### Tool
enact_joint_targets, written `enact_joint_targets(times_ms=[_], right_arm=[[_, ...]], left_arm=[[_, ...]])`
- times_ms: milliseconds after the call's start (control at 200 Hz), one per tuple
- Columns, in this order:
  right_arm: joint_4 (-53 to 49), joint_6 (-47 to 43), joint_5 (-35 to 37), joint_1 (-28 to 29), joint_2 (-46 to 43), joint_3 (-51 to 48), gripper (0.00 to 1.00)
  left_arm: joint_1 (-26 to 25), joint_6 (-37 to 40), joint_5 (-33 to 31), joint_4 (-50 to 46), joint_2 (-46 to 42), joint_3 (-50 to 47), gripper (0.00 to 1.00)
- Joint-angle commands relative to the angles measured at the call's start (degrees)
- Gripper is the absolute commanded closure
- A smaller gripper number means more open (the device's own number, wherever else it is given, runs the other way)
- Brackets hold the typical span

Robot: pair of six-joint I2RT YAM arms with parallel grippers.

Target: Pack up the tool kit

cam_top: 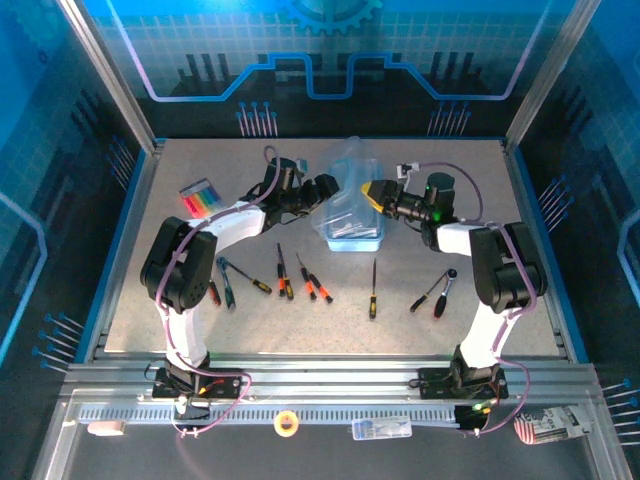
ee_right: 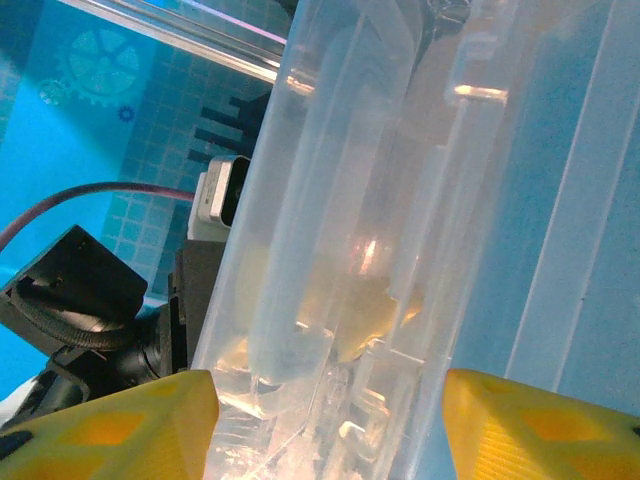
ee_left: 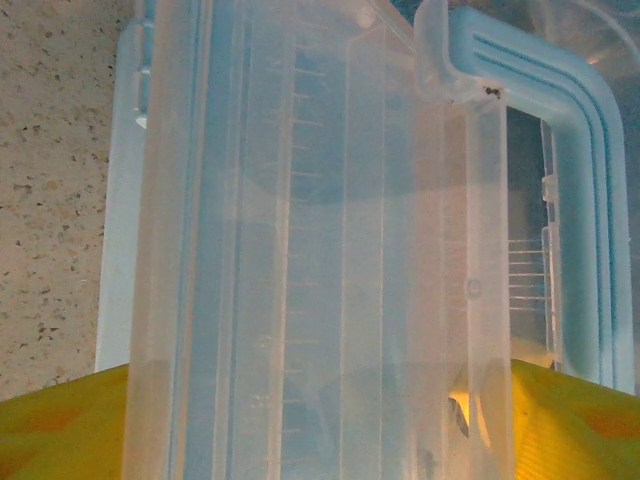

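The tool kit is a translucent case with a blue base [cam_top: 352, 240] at the middle back of the table, and its clear lid [cam_top: 352, 165] stands raised. My left gripper [cam_top: 322, 190] reaches in from the left. The lid's side wall [ee_left: 320, 250] spans the gap between its yellow fingers [ee_left: 60, 430], touching both. My right gripper [cam_top: 374, 195] comes from the right, and its yellow fingers [ee_right: 110, 425] sit against the lid's other side [ee_right: 340, 250]. Loose on the table lie screwdrivers [cam_top: 284, 272], an orange-tipped driver [cam_top: 320, 288], a long driver [cam_top: 373, 290], pliers [cam_top: 227, 282] and a ratchet [cam_top: 438, 292].
A pack of coloured bits [cam_top: 198, 197] lies at the back left. The tools form a row in front of the case, between the two arm bases. Blue walls and metal posts [cam_top: 110, 80] enclose the table. A tape roll [cam_top: 287, 423] sits on the near rail.
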Motion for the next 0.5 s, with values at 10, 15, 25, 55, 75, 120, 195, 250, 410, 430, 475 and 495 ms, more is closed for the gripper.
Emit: enact_joint_targets(times_ms=[10, 15, 25, 55, 75, 120, 195, 250, 410, 430, 475, 495], right_arm=[[11.5, 8.3, -3.7, 0.1, 3.3, -3.0, 0.38], [11.8, 8.6, -3.7, 0.1, 3.4, -3.0, 0.38], [12.3, 9.0, -3.8, 0.0, 3.5, -3.1, 0.39], [13.8, 9.8, -4.0, 0.0, 3.9, -3.3, 0.4], [14.3, 10.2, -4.0, 0.0, 4.1, -3.4, 0.4], [14.1, 10.0, -4.0, 0.0, 4.1, -3.5, 0.41], [13.1, 9.3, -3.9, -0.2, 3.7, -3.6, 0.43], [13.7, 9.6, -4.0, -0.3, 3.4, -3.6, 0.45], [14.1, 10.4, -4.2, -0.8, 3.2, -3.1, 0.55], [14.0, 10.5, -4.2, -0.9, 3.2, -3.0, 0.57], [14.0, 10.6, -4.0, -1.0, 3.3, -2.7, 0.6], [14.0, 10.7, -4.0, -1.0, 3.4, -2.6, 0.61]], left_arm=[[-1.4, 0.7, 5.0, 4.6, -3.3, 1.0, 0.2], [-1.4, 0.7, 5.0, 4.5, -3.3, 1.0, 0.2], [-1.4, 0.7, 5.0, 4.5, -3.3, 1.1, 0.2], [-1.4, 0.9, 5.1, 4.3, -3.3, 1.2, 0.19], [-1.4, 1.0, 5.1, 4.1, -3.3, 1.3, 0.18], [-1.4, 1.2, 5.0, 3.8, -3.3, 1.4, 0.16], [-1.2, 1.8, 5.0, 3.0, -3.4, 1.7, 0.13], [-1.1, 2.5, 5.0, 1.8, -3.5, 2.2, 0.09], [-0.2, 4.7, 4.4, -1.7, -4.4, 3.0, 0.01], [-0.1, 4.9, 4.4, -2.2, -4.5, 3.1, 0.01], [0.2, 5.6, 4.2, -3.3, -4.8, 3.1, 0.01], [0.2, 5.9, 4.1, -3.7, -5.0, 3.1, 0.01]])
